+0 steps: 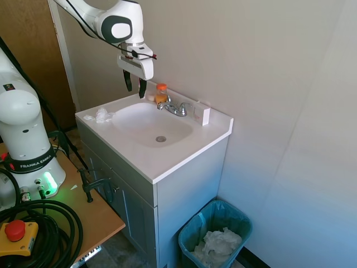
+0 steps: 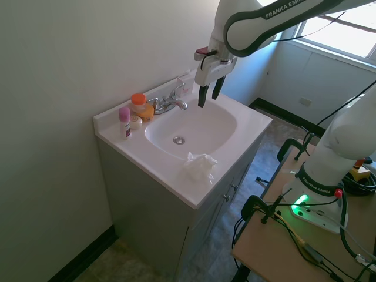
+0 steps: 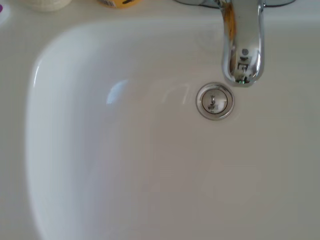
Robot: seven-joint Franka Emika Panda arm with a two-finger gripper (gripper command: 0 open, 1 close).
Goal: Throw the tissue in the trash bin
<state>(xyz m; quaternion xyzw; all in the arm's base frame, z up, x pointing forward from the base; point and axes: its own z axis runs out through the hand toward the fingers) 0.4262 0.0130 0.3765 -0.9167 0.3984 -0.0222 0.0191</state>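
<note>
White basin [image 3: 150, 165] and the chrome faucet spout [image 3: 242, 45] fill our wrist view, so we hang over the sink's basin. Our gripper [image 1: 135, 85] hovers there with its dark fingers [image 1: 142, 88] apart and empty. We see the crumpled white tissue wad [image 2: 200, 166] on the surface's front rim, across the basin from us. We judge the teal-lined round trash bin [image 1: 215, 233] on the floor waits for afterwards.

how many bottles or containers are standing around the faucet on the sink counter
3 visible: an orange-capped bottle just beside the faucet, a pink-capped tube near the counter's back corner, and a white box on the faucet's other side. Smaller items may be hidden.
</note>
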